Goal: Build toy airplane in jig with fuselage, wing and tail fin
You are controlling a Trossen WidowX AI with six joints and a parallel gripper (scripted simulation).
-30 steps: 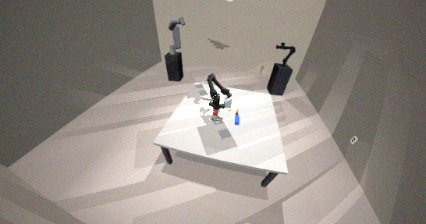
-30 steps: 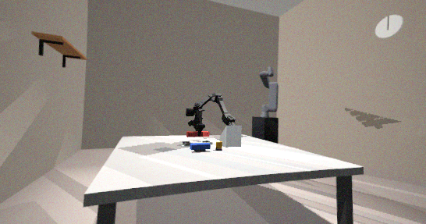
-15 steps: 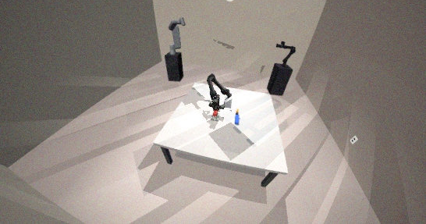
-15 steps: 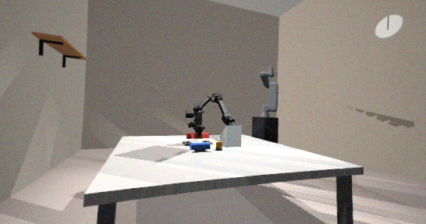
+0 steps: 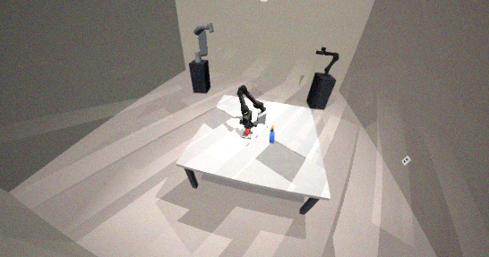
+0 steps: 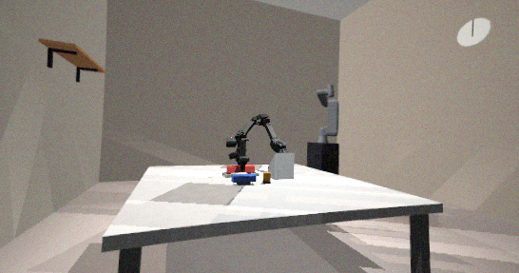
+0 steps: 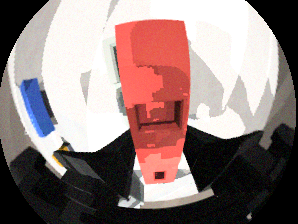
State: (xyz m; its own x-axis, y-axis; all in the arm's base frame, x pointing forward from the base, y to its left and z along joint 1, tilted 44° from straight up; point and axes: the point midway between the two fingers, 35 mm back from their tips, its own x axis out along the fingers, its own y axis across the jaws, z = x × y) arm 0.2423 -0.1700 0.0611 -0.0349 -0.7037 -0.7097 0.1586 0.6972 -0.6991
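My gripper (image 5: 246,127) (image 6: 242,163) (image 7: 156,125) is shut on the red fuselage (image 5: 246,133) (image 6: 239,168) (image 7: 154,63), gripping it near its tail end. The fuselage lies level, low over the table. Its top shows a large square socket (image 7: 158,117) and a small socket (image 7: 160,175) near the tail. A pale edge of the jig (image 7: 112,55) shows beside it; I cannot tell whether the fuselage sits down in the cradle. The blue wing (image 5: 271,136) (image 6: 243,179) (image 7: 35,104) lies apart on the table. The small yellow tail fin (image 6: 267,177) lies next to the wing.
A grey box (image 6: 281,165) (image 5: 261,115) stands on the white table (image 5: 251,169) (image 6: 285,199) by the arm's base. Two other arms on black pedestals (image 5: 200,76) (image 5: 321,90) stand on the floor behind the table.
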